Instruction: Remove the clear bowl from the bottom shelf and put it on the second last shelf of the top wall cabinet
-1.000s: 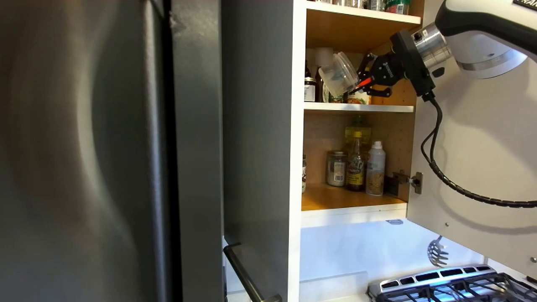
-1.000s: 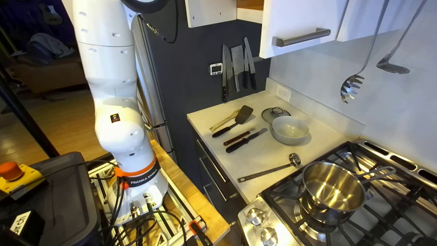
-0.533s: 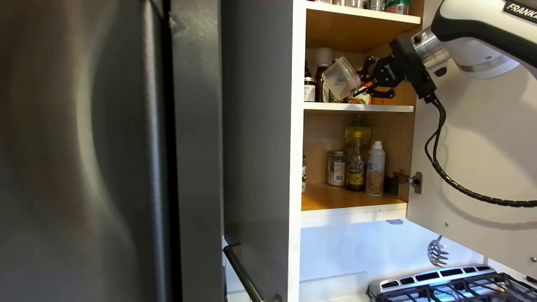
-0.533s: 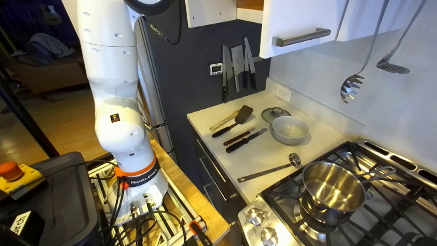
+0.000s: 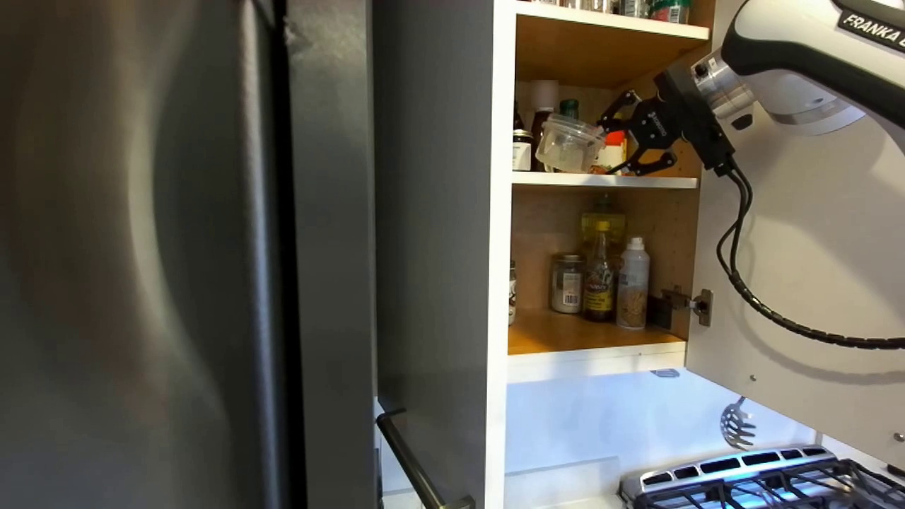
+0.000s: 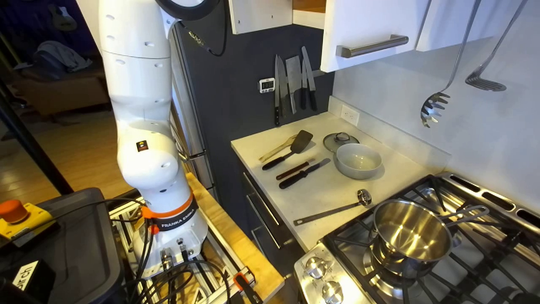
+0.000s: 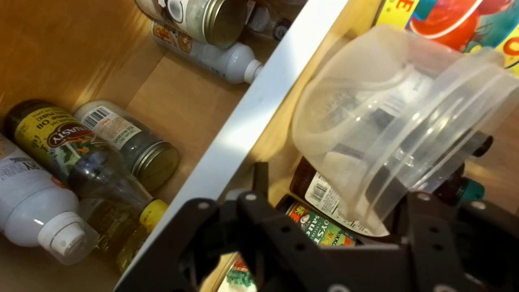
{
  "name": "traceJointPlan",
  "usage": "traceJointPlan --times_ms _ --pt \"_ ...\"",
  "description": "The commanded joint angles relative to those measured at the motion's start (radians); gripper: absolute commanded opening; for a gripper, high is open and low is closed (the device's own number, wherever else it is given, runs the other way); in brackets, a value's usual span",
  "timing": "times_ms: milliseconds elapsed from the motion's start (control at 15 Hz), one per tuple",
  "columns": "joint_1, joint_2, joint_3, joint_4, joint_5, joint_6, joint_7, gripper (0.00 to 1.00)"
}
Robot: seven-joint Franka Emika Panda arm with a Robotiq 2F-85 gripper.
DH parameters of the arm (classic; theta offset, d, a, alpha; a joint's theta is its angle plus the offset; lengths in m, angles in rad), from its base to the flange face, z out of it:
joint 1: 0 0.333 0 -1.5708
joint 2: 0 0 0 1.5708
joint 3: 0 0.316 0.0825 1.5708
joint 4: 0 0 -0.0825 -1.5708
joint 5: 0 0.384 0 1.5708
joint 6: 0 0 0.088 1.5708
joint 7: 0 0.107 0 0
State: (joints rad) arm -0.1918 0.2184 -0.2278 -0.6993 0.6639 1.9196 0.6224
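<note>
In an exterior view the clear bowl (image 5: 569, 145) is at the second shelf from the bottom (image 5: 604, 182) of the wall cabinet, mouth upward and leaning slightly, in front of bottles. Its base is close to the shelf's front edge; whether it rests fully on the board I cannot tell. Beside it my gripper (image 5: 606, 149) has its fingers spread. The upper finger (image 5: 609, 125) is close to the bowl's rim, possibly touching; the lower one reaches down near the shelf edge. The wrist view shows the bowl (image 7: 365, 105) ahead of the spread jaws, with the right fingertip hidden.
Sauce bottles (image 7: 320, 194) and a colourful package (image 7: 458, 20) stand around the bowl. Below are a spray can (image 5: 633, 283), an oil bottle (image 5: 599, 276) and a jar (image 5: 567, 283). The opened cabinet door (image 5: 799, 212) flanks the arm; another shelf (image 5: 615, 21) lies above.
My gripper has opened and let go of the clear bowl. The bowl has tipped from a steep tilt to nearly upright and dropped slightly. The arm has shifted a little.
</note>
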Motion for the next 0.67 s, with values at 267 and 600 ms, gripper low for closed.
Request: traceJointPlan --times_ms 267,600 --pt "-0.005 0.032 -0.003 0.062 -0.004 -0.009 0.007 1.00" --pt "-0.027 0.015 -0.005 0.050 0.033 -0.022 0.067 1.00"
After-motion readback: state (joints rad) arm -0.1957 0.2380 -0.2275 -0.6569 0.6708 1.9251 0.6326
